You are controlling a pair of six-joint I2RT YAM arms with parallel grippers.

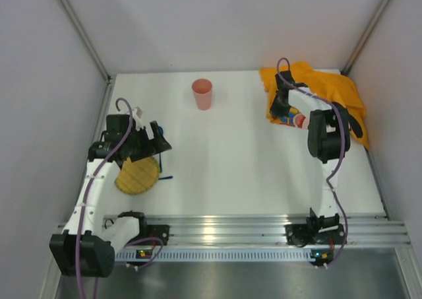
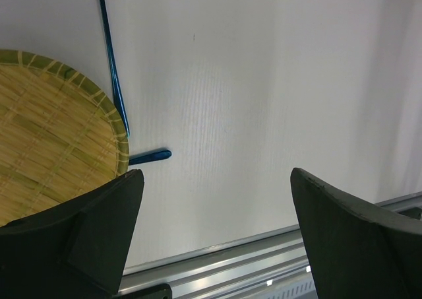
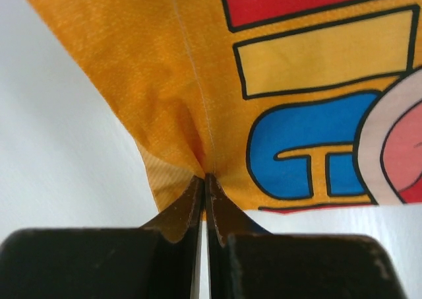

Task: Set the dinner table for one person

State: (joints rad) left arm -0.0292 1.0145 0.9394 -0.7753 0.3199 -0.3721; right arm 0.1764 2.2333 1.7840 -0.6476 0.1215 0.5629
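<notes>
The white dinner table [image 1: 231,167] carries a round woven bamboo plate [image 1: 137,175] at the near left, a pink cup [image 1: 202,93] at the back middle and a crumpled orange cartoon cloth mat [image 1: 326,91] at the back right. My left gripper [image 1: 158,144] hovers open and empty just beyond the plate; in the left wrist view the gripper [image 2: 217,233] has its jaws wide apart over bare table [image 2: 264,81], beside the plate [image 2: 53,134]. My right gripper [image 1: 275,113] is shut on the mat's left near edge; the right wrist view shows the gripper [image 3: 204,178] pinching the mat [image 3: 151,61].
A thin blue utensil [image 2: 113,68] lies along the plate's rim, another's end [image 1: 165,177] sticking out from under the plate. An aluminium rail [image 1: 264,226] runs along the near edge. Grey walls close in the left, back and right sides.
</notes>
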